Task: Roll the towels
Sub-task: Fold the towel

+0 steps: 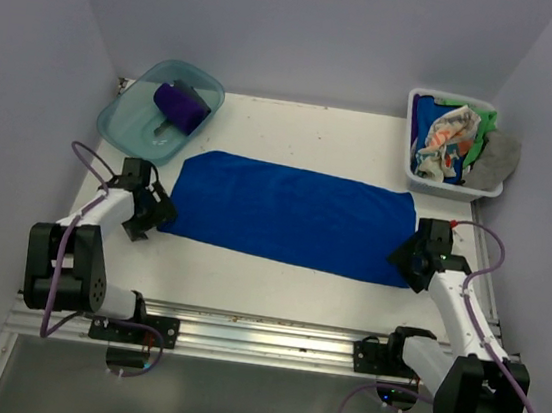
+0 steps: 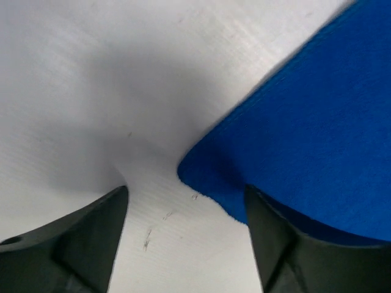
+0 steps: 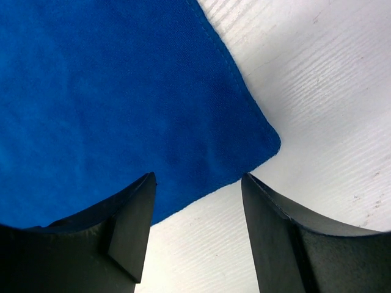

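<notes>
A royal blue towel (image 1: 290, 215) lies flat and spread out across the middle of the table. My left gripper (image 1: 150, 213) hovers open at its near left corner (image 2: 201, 174), with nothing between the fingers. At the near right corner (image 3: 263, 143) my right gripper (image 1: 406, 260) is open too, empty. A rolled purple towel (image 1: 181, 106) rests in the teal tub (image 1: 126, 118). Several crumpled towels (image 1: 448, 137), cream, green, blue and grey, fill the white basket (image 1: 407, 170).
The tub stands at the back left and the basket at the back right. White walls close in on both sides and the back. A metal rail (image 1: 261, 326) runs along the near edge between the arm bases.
</notes>
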